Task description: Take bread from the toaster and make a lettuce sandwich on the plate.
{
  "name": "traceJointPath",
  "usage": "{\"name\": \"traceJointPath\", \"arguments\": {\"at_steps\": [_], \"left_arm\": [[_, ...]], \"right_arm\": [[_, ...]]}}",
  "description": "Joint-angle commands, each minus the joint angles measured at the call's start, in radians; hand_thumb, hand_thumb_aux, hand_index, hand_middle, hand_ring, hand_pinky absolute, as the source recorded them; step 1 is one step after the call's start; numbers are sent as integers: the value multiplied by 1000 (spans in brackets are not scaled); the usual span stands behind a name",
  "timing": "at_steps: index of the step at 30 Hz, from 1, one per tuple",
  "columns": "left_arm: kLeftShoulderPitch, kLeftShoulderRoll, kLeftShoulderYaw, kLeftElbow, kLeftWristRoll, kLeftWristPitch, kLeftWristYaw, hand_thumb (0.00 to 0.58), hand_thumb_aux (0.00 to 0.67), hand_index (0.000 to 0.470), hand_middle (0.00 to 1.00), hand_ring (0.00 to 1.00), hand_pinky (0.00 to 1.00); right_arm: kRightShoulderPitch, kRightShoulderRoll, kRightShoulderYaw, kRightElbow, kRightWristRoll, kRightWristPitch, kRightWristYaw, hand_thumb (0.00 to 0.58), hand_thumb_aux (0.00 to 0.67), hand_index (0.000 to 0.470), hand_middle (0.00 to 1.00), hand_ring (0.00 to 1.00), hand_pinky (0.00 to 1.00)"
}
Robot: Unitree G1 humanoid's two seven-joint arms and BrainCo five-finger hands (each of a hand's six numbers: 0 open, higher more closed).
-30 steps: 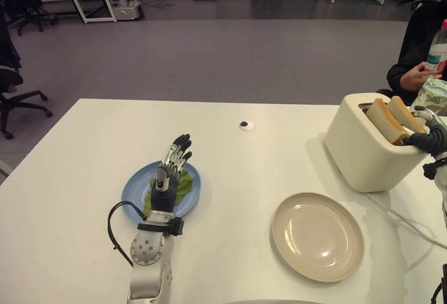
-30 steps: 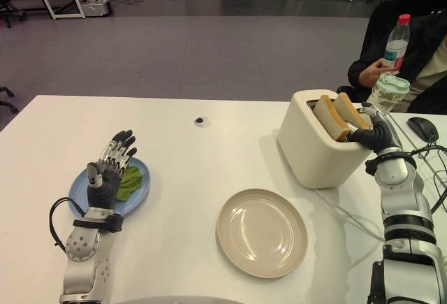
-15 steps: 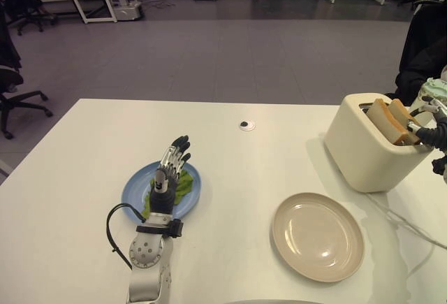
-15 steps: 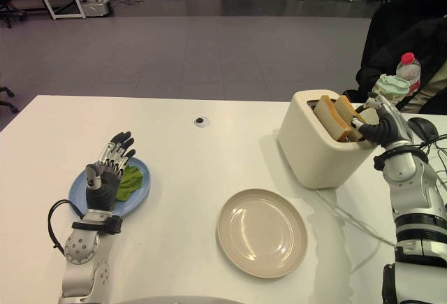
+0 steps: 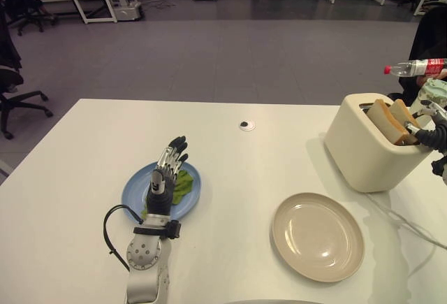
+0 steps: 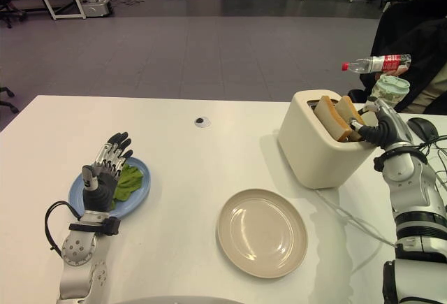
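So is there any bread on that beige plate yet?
No, the beige plate is bare, and both bread slices stand in the toaster.

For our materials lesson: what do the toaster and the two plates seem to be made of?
Toaster: probably matte cream plastic; smooth, rounded, no metallic shine.
Beige plate: perhaps ceramic or melamine; soft glossy highlights.
Blue plate: unclear, plastic or ceramic; even colour, faint sheen.

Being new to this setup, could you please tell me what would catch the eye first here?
The cream toaster at the table's right stands out, two bread slices poking from it, the right hand beside them. On the left, the left hand is open over lettuce on a blue plate; a beige plate sits between.
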Motion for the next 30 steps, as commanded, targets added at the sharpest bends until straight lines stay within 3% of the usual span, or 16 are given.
{"name": "traceJointPath", "arguments": {"at_steps": [1,11,12,14,15,16,24,30], "left_arm": [[9,3,0,-9,-4,8,-3,0,0,0,0,0,0],[13,3,0,-15,-5,10,-3,0,0,0,0,0,0],[15,2,-1,-17,-4,11,-3,0,0,0,0,0,0],[17,1,-1,-19,-3,10,-2,0,0,0,0,0,0],[17,1,-1,-19,-3,10,-2,0,0,0,0,0,0],[17,0,-1,-20,-3,10,-2,0,0,0,0,0,0],[13,-1,-3,-16,0,9,-1,0,0,0,0,0,0],[3,-3,-5,-11,3,7,1,0,0,0,0,0,0]], "right_arm": [[32,0,23,13,-16,19,27,580,670,470,0,0,0],[49,14,45,-29,-6,30,85,580,670,470,0,0,0],[49,14,46,-32,-8,32,90,558,539,378,0,0,0],[49,12,47,-36,-10,36,94,546,507,356,0,0,0],[49,12,47,-38,-11,39,95,579,646,453,0,0,0],[49,11,47,-40,-12,40,94,580,670,470,0,0,0],[19,12,-13,-97,25,12,43,580,670,470,0,0,0],[-47,27,-162,-236,180,-37,26,580,670,470,0,0,0]]}}
